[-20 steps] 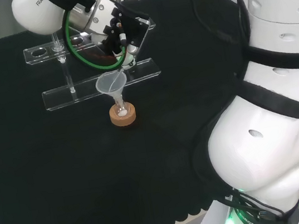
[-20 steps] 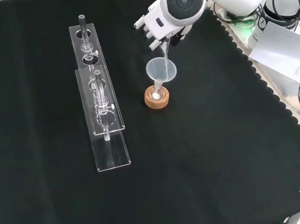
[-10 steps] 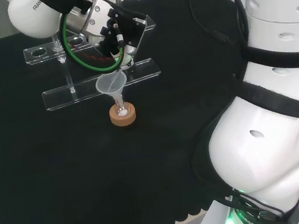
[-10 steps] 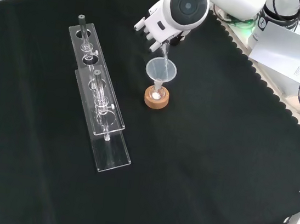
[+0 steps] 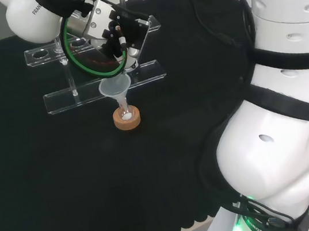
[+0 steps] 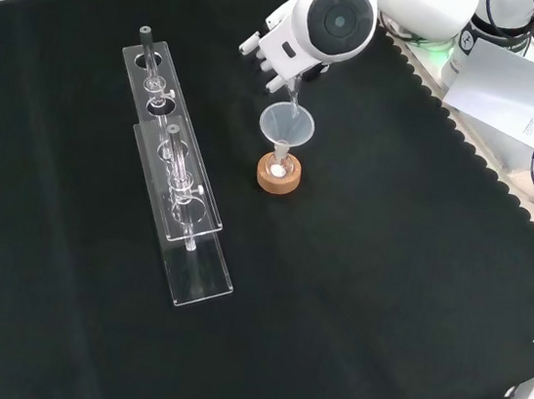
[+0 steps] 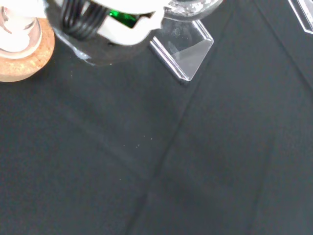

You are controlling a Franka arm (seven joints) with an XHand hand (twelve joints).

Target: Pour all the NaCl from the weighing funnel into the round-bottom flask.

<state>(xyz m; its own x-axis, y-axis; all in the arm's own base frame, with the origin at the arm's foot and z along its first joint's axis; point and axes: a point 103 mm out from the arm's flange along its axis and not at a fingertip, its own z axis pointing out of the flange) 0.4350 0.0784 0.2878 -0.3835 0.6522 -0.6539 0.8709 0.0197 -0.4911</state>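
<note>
The hand (image 6: 279,52) hangs above a clear plastic funnel (image 6: 287,123), shut on the glass weighing funnel (image 6: 292,93), which slants down with its tip over the funnel's mouth. The plastic funnel stands in the neck of a small round-bottom flask (image 6: 278,169) on a cork ring (image 6: 278,177). White powder lies in the flask's bottom. In the head view the hand (image 5: 114,33) is just behind and above the funnel (image 5: 115,86), with the flask (image 5: 124,115) and cork ring (image 5: 127,121) below. The wrist view catches the cork ring (image 7: 22,58) and the flask (image 7: 14,30) close by.
A long two-tier clear acrylic rack (image 6: 177,183) with glass pieces stands left of the flask in the front view and behind it in the head view (image 5: 81,94). One of its corners (image 7: 183,49) appears in the wrist view. The arm's white links (image 5: 285,131) stand at the right.
The arm's upper link has shifted a little, leftward in the head view. The hand has turned slightly with the weighing funnel still held over the plastic funnel. The flask and stand have not moved.
</note>
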